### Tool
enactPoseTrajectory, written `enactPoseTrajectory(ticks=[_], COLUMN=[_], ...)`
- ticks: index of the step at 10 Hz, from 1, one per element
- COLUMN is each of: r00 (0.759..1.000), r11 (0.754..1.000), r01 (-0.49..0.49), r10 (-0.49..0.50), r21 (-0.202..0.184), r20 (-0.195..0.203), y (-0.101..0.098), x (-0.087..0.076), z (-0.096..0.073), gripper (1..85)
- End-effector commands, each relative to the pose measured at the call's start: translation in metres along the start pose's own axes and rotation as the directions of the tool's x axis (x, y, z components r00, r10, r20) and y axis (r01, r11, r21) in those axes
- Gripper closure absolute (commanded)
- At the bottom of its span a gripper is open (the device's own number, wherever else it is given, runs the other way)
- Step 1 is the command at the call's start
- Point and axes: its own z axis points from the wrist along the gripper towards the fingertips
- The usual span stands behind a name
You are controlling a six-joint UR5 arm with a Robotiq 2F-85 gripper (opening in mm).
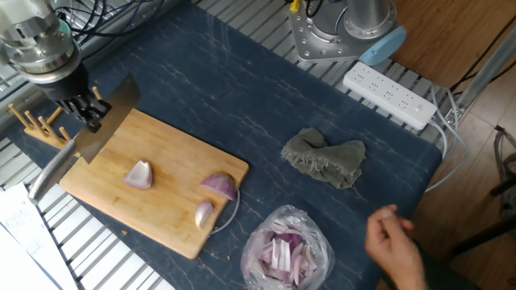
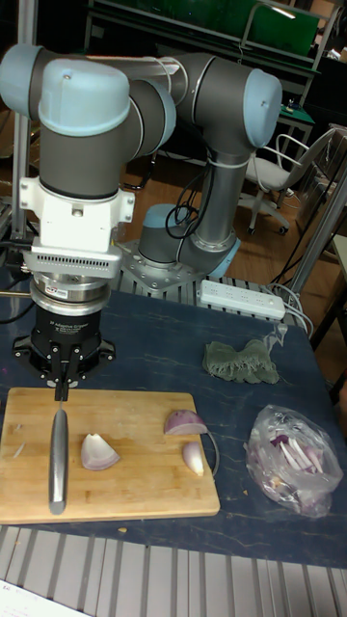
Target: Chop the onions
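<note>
Tool (image 2: pixel 61 388) gripping steel knife (image 2: pixel 59 460) over rectangular wooden cutting board (image 2: pixel 125 492).
Three purple-skinned red-onion wedges (image 1: pixel 139 174) lie on the board, right of the blade; legible writing visible on the gripper.

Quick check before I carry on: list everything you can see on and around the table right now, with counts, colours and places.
Onion wedges: three, purple skin and pale flesh, on the cutting board.
Cutting board: one, light wood, on the near left of the table.
Knife: one, steel blade and handle, held over the board's left end.
Plastic bag: one, clear, holding pale-purple onion slivers, right of the board.
Cloth: one, grey-green, crumpled, mid-table.
Power strip: one, white, at the far right edge.
Wooden rack: one, light wood pegs, left of the board.
Table: one, dark blue top.
Person's hand: one, at the lower right corner.
Robot hand: one, black, shut on the knife.
</note>
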Motion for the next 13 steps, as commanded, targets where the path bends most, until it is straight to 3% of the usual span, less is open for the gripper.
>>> enactPoseTrajectory(ticks=[1,4,6,8,10,13], r00=[0.999,0.998,0.996,0.991,0.993,0.989], r11=[0.999,0.998,0.997,0.992,0.994,0.992], r01=[-0.038,0.053,0.083,0.13,0.105,0.125], r10=[0.038,-0.052,-0.083,-0.13,-0.107,-0.126], r21=[0.001,-0.019,0.009,-0.001,-0.041,-0.014], r20=[0.028,0.039,0.024,-0.022,-0.045,-0.077], y=[-0.001,0.005,-0.002,0.019,0.047,0.062], x=[-0.007,-0.01,-0.007,0.005,0.013,0.016], z=[-0.001,-0.001,-0.001,0.004,0.004,0.003], gripper=[84.7,84.7,84.7,84.7,84.7,84.7])
